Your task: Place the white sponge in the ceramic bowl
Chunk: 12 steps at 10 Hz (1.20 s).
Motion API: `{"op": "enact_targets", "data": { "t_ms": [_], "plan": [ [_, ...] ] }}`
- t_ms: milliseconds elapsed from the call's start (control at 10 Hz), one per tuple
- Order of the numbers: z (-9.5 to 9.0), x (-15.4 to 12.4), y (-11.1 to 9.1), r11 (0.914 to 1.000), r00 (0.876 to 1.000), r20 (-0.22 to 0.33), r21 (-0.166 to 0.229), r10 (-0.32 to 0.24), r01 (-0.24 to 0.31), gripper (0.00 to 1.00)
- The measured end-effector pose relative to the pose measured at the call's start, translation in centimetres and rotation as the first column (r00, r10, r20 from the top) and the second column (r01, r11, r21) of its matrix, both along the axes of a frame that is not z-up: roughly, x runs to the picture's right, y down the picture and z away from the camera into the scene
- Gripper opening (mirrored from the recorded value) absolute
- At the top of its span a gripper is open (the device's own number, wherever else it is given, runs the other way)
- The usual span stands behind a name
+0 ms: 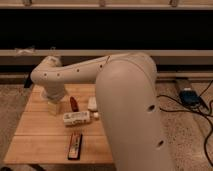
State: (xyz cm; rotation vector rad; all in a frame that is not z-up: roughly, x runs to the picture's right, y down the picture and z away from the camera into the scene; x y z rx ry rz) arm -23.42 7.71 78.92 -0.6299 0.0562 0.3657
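Gripper [54,106] low over bench [35,135], left-rear. Jaws: can't tell. White sponge [92,103] on bench just right of dark red object, not held. Risk: bottle [77,118] lies close in front, so reaching across cld knock it or clip bowl.
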Motion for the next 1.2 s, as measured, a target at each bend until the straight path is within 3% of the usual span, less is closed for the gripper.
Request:
{"op": "enact_targets", "data": {
  "t_ms": [200,400,600,800,1200],
  "plan": [
    [5.8,2.8,-1.0,0.9984,0.997,-0.064,-0.031,0.046,-0.048,0.8],
    [11.0,5.7,-0.5,0.9927,0.986,-0.134,-0.058,0.097,-0.105,0.8],
    [13.9,8.5,-0.3,0.9844,0.97,-0.193,-0.069,0.146,-0.162,0.8],
    [15.0,11.1,-0.5,0.9702,0.945,-0.247,-0.063,0.212,-0.234,0.8],
    [13.9,11.9,-1.8,0.9558,0.935,-0.224,-0.038,0.276,-0.292,0.8]
  ]
}}
